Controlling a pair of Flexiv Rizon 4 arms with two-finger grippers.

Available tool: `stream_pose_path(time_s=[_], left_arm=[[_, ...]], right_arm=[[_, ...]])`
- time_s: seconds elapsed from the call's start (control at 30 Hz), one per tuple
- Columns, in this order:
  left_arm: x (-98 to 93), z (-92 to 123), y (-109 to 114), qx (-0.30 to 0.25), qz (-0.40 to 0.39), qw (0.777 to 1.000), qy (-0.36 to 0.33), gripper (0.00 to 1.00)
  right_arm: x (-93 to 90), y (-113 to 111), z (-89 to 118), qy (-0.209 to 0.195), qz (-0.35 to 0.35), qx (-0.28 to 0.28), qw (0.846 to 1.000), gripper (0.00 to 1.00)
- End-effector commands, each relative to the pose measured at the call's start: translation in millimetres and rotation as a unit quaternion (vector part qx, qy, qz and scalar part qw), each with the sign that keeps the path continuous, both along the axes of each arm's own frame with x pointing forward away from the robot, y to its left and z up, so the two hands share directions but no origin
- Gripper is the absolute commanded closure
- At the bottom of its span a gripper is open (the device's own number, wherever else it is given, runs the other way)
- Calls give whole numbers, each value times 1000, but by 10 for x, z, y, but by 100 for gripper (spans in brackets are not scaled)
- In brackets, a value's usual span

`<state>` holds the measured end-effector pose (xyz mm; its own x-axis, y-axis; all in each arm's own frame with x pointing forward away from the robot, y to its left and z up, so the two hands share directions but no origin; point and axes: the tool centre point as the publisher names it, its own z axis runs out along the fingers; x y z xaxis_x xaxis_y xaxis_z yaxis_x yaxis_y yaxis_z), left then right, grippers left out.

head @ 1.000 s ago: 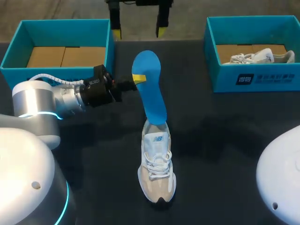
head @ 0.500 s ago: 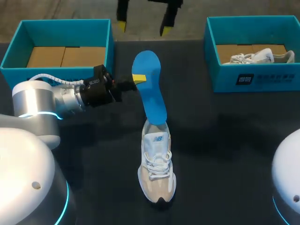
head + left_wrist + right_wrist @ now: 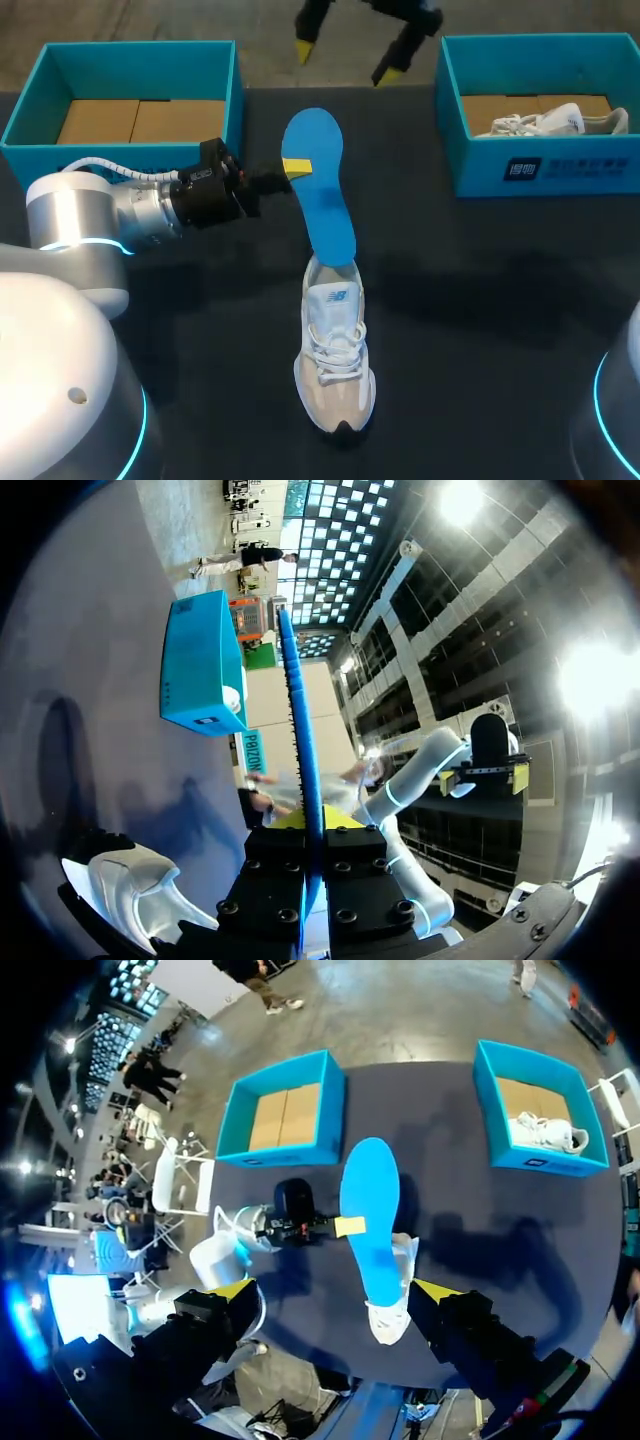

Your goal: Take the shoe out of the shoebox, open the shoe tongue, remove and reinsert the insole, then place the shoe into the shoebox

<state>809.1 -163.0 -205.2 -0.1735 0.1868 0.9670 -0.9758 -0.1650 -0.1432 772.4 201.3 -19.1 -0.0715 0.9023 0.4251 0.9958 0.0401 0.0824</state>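
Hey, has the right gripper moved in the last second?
Yes. In the head view the right gripper has shifted toward the view's right, away from the empty shoebox and toward the second shoebox, which holds a shoe.

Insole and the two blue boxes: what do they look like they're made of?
Insole: probably foam, matte blue. Pinched in the left hand, it stands thin and gently curved, with its lower end at the shoe. Left box and right box: likely cardboard, with matte teal walls and a plain brown floor inside.
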Motion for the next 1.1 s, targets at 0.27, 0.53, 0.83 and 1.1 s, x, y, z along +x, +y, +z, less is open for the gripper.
stream_pose_path(time_s=[0.27, 0.53, 0.83, 1.1], left_arm=[[-9, -5, 2, 0, 0, 1000, 0, 100], [-9, -5, 2, 0, 0, 1000, 0, 100], [-9, -5, 2, 0, 0, 1000, 0, 100], [-9, -5, 2, 0, 0, 1000, 0, 100]], right_arm=[[27, -295, -177, 24, 29, 279, 960, 0], [34, -384, -339, 21, 29, 364, 931, 0], [22, -385, -552, 18, 29, 447, 894, 0], [-5, -435, -803, 21, 30, 510, 860, 0]])
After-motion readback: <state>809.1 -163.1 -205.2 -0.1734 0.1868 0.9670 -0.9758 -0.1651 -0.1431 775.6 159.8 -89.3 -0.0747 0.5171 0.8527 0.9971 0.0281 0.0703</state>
